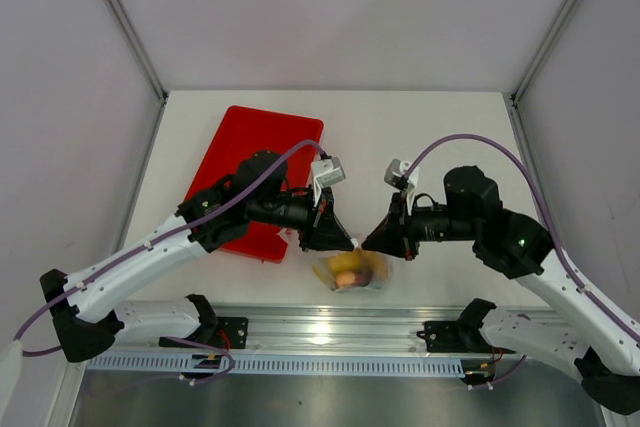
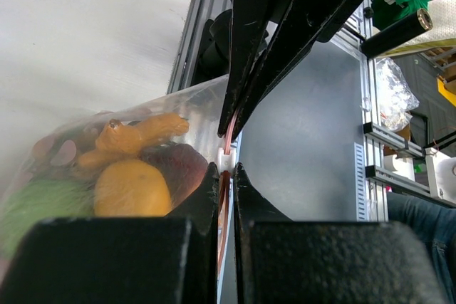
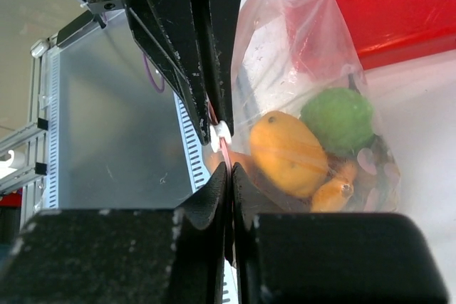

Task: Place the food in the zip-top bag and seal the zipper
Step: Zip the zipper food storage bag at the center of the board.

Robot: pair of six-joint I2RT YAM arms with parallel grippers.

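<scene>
Clamping the zipper [image 2: 226, 142], the left gripper [image 1: 343, 241] and right gripper [image 1: 373, 243] nearly meet. The bag [image 1: 352, 272] is by the near edge of the bench [image 1: 440, 137].

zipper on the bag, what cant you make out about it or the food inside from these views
- whether the zipper is sealed: both wrist views see it edge-on with the left gripper and right gripper shut on it; in the top view they largely cover it.
- food count: too small in the top view; the left wrist view blurs the lime and cuts the bag at its left edge.
- red tray: partly under the left arm.
</scene>
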